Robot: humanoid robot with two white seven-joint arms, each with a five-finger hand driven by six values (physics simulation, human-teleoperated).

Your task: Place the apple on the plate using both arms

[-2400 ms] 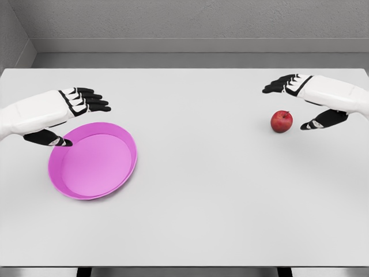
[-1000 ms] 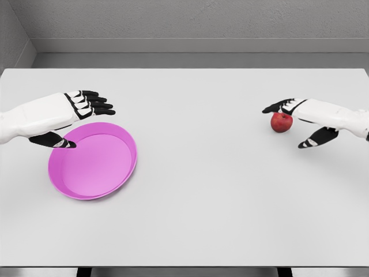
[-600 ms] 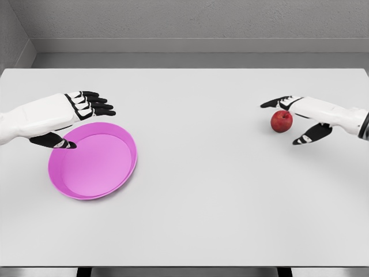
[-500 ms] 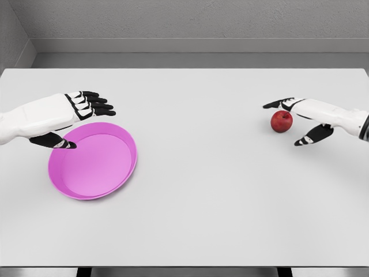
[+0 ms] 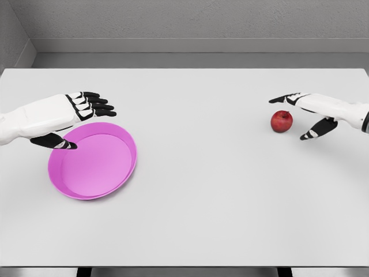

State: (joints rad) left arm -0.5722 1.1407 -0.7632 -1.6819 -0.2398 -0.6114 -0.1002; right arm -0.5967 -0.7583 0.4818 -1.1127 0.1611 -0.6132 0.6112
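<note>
White table (image 5: 196, 190): right hand (image 5: 305, 112) splayed beside apple (image 5: 281, 121).

A plain white worktop (image 5: 196, 190) carried two things. A shallow magenta plate (image 5: 93, 160) lay flat on it just below the left hand (image 5: 69, 115), whose thumb hung over the plate's far-left rim. A red apple (image 5: 281, 121) stood on the worktop, stem up, just beside the right hand (image 5: 314, 112), between its forefinger and thumb but apart from both. Plate and apple lay well apart
</note>
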